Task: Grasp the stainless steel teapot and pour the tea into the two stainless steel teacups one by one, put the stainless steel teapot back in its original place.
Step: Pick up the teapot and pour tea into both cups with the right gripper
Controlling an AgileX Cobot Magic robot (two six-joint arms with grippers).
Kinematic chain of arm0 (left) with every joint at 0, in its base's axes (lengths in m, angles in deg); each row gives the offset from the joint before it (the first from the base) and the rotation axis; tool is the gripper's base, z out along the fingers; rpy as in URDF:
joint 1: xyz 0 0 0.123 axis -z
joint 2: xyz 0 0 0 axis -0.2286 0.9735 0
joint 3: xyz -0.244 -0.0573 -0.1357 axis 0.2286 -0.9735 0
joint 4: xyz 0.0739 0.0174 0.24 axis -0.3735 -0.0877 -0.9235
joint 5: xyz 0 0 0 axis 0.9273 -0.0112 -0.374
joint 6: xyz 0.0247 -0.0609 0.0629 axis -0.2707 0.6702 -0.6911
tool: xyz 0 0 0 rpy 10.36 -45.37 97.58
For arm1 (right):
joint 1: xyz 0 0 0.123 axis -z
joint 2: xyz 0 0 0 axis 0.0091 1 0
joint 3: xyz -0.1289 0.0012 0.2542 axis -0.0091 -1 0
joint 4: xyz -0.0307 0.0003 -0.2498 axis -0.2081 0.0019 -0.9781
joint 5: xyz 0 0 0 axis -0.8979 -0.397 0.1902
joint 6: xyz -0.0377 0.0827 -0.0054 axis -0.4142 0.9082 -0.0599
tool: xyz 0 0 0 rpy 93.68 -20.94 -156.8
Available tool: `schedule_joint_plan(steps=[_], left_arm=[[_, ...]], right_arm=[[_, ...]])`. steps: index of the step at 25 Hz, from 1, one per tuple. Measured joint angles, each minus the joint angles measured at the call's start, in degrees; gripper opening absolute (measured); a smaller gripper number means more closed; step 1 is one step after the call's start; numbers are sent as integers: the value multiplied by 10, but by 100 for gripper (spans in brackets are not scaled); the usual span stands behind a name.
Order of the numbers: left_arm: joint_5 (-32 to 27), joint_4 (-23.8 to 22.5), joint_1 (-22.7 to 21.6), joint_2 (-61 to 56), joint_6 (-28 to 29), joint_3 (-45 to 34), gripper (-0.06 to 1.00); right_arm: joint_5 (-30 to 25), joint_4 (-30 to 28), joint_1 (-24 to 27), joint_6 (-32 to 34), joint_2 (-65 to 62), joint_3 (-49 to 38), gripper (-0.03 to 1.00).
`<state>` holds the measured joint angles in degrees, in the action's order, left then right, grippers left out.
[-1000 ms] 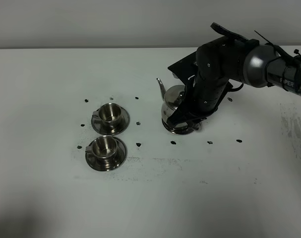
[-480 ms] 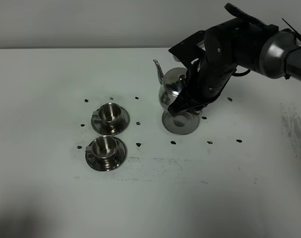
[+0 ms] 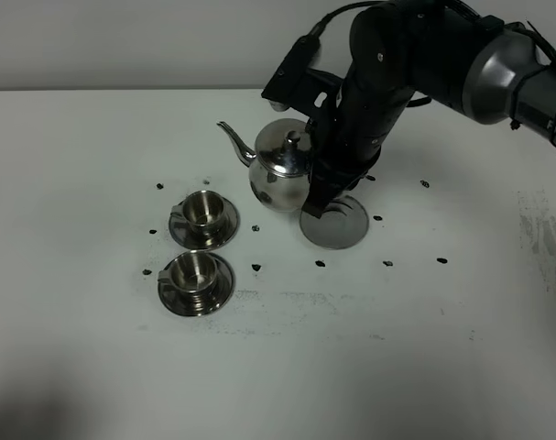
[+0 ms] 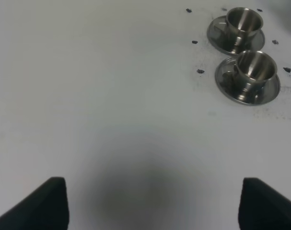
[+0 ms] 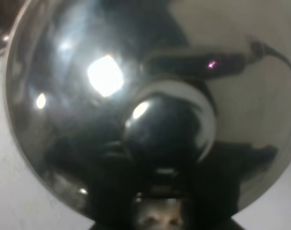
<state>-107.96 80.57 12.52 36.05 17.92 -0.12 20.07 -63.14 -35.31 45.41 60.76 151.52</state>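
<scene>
Left claw (image 4: 155, 203): spread wide, two dark fingertips (image 4: 53, 201) well apart, nothing between them, bare white table (image 4: 111, 120) below. It doesn't show in the high view.

Cups: both on the left of the table (image 3: 94, 367), each upright on its own saucer. Far cup (image 3: 204, 210) and near cup (image 3: 194, 270) sit close together, saucers just apart. Small black marks (image 3: 256, 268) are dotted around them. The left wrist view shows the same pair, (image 4: 244, 18) and (image 4: 254, 66).

Teapot (image 3: 279, 172): off its tray, held between the cups and the tray, roughly upright. Spout (image 3: 232, 136) points left toward the cups, tip up and right of the far cup. Lid with knob (image 3: 292, 138) is on. The pot fills the right wrist view (image 5: 87, 96), too close to make out much beyond the knob (image 5: 167, 122).

Tray (image 3: 337, 225): bare, flat on the table just right of the pot.

Right claw (image 3: 314, 183): pressed together, pinching the teapot at its right side. The exact grip spot is hidden behind the pot. Right arm (image 3: 397, 64) comes in from the upper right.
</scene>
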Motion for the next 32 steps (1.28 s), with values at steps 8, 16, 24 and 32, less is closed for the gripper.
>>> schedule_joint_plan(steps=[8, 16, 24, 32], left_arm=[[0, 0, 0, 0, 0, 0, 69], [0, 0, 0, 0, 0, 0, 69], [0, 0, 0, 0, 1, 0, 69], [0, 0, 0, 0, 1, 0, 69]], right_arm=[[-7, -30, -22, -125, 16, 50, 17], [-8, -71, -21, -224, 88, 123, 17], [-7, -95, -22, -298, 137, 180, 17], [-3, -119, -22, -365, 137, 183, 17]])
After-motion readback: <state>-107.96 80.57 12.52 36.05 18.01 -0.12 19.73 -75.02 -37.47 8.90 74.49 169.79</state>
